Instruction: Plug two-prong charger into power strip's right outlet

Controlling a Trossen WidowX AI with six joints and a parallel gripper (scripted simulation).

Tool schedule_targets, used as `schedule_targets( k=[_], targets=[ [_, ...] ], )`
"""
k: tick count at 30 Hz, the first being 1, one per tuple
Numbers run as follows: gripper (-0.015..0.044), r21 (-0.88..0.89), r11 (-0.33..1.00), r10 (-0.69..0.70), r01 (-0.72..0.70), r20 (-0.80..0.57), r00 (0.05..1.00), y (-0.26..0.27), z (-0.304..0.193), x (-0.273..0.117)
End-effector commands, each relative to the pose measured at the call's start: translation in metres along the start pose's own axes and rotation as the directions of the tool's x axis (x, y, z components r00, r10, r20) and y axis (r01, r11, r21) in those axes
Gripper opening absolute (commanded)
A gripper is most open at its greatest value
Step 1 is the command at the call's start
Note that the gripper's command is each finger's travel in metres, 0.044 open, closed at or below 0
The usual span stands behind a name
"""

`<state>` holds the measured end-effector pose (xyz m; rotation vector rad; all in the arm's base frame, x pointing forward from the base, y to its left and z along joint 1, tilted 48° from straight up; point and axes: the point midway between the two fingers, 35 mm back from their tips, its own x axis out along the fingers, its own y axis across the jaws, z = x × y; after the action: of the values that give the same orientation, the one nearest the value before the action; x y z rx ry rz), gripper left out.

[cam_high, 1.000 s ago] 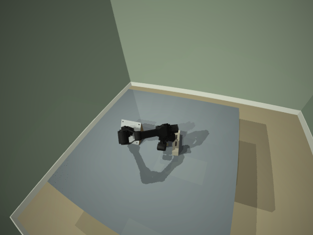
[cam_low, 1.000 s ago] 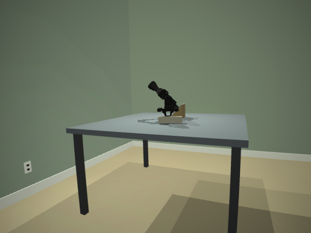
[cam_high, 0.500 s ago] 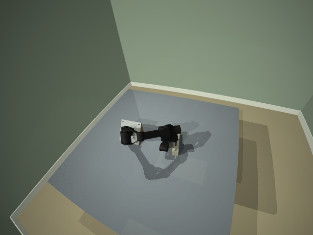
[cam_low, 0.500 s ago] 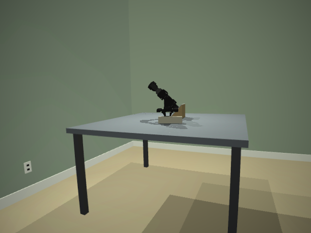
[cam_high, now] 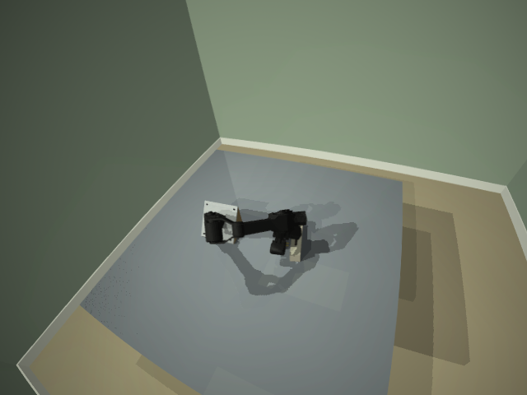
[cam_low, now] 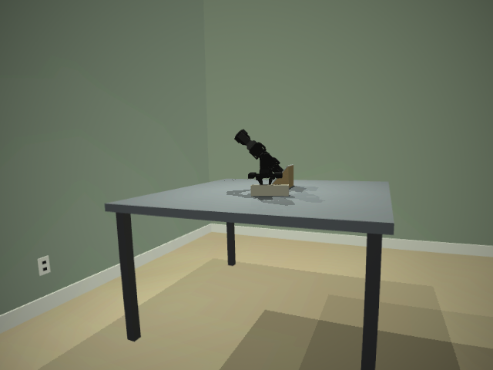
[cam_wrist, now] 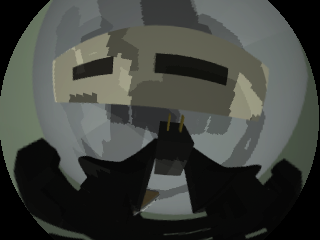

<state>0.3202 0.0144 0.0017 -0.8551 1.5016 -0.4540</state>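
The cream power strip lies on the table. In the wrist view it spans the upper part and shows a left dark outlet and a right dark outlet. My gripper is shut on the black charger. The charger's two gold prongs point toward the strip and appear just below its near edge, outside both outlets, a little left of the right outlet's middle. The exterior view shows the fingers low behind the strip. The arm hides the charger in the top view.
A white plate with a wooden wedge stands at the arm's base. The grey table bears the arm's shadows. A wall outlet is low on the left wall.
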Motion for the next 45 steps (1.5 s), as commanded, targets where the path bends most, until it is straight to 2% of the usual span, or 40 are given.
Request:
schedule_targets(
  k=[1, 45],
  targets=[
    [0.0000, -0.006, 1.000, -0.003, 0.003, 0.002, 1.000, -0.0011, 0.0014, -0.0008],
    [0.0000, -0.006, 1.000, -0.003, 0.003, 0.002, 1.000, -0.0016, 0.0075, -0.0016]
  ],
)
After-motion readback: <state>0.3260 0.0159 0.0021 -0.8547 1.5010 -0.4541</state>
